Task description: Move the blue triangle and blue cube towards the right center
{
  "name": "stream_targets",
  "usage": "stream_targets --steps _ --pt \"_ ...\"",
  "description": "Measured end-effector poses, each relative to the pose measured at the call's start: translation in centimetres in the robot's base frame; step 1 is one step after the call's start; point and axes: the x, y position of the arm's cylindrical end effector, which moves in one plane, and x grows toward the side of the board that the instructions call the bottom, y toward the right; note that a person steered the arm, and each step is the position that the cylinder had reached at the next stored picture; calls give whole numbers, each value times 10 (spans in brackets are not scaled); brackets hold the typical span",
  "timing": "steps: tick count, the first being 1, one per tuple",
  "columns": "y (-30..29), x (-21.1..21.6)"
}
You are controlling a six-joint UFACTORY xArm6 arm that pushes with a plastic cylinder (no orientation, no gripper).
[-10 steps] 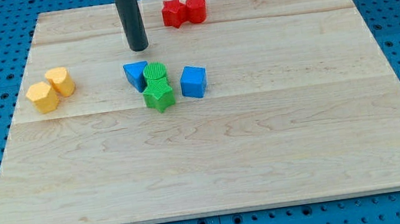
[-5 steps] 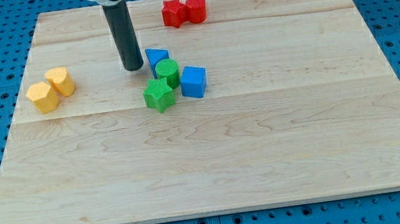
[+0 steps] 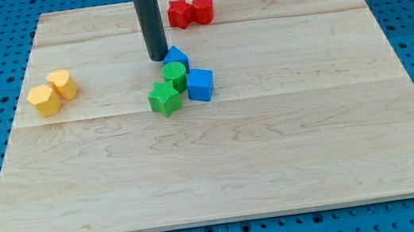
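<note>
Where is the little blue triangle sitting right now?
The blue triangle sits left of centre near the view's top, just right of my tip, above the green cylinder and blue cube.

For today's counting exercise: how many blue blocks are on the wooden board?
2. The blue triangle sits just right of my tip, above the green cylinder. The blue cube lies right of that cylinder. None seems hidden.

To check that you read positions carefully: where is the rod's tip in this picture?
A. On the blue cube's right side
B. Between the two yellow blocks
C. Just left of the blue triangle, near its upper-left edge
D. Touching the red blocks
C. My tip sits right at the upper-left edge of the blue triangle, well away from the yellow blocks, the red blocks and the far side of the blue cube.
</note>
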Motion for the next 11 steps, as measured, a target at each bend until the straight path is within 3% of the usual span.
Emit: stream_targets --steps 2,3,4,5,7,8,9,10,11 --pt "86 26" --pt "102 27" --pt "34 30" --pt "32 60" --pt "198 73" --pt "158 67" --pt "133 101" --pt "173 187" --pt "51 187"
